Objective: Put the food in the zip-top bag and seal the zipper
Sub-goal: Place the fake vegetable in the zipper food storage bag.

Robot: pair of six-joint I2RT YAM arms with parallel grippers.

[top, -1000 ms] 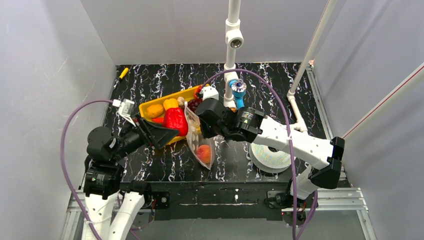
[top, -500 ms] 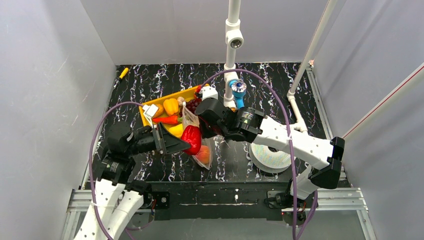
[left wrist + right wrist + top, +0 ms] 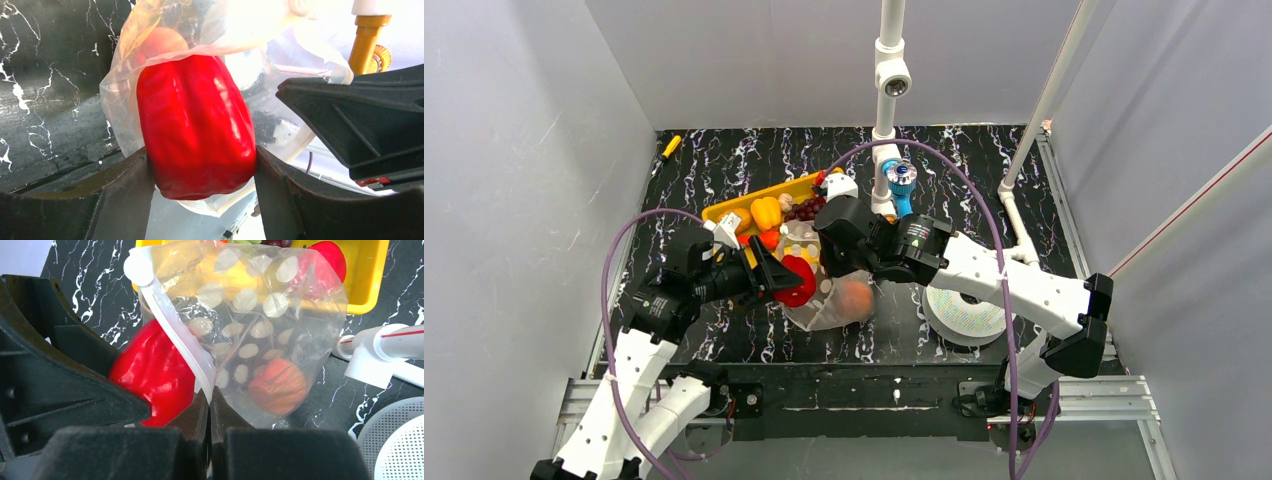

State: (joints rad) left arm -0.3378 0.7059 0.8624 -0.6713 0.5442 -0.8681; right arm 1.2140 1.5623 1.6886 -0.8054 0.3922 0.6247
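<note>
- The left claw (image 3: 200, 170) is closed partway on a red pepper (image 3: 197, 125). One finger presses each flank, and the pepper lies lengthwise between them.
- The pepper's far end is at the mouth of the zip-top bag (image 3: 270, 325). In the left wrist view clear film wraps round that end, but how far inside it sits cannot be told.
- The right claw (image 3: 210, 407) is pinched fully together on the zipper (image 3: 167, 315), the white strip along the bag's mouth.
- In the top view the bag sits near the middle of the counter (image 3: 724, 160), between the two claws, with the red pepper at 9 o'clock of it.
- A peach (image 3: 277, 386) lies inside the bag, toward 3 o'clock in the top view.
- The yellow tray (image 3: 774, 190) is just beside the bag at 11 o'clock, with a yellow-orange pepper (image 3: 766, 212) and purple grapes (image 3: 805, 207) in it.
- A white spool (image 3: 964, 312) lies at 3 o'clock of the bag, apart from it.
</note>
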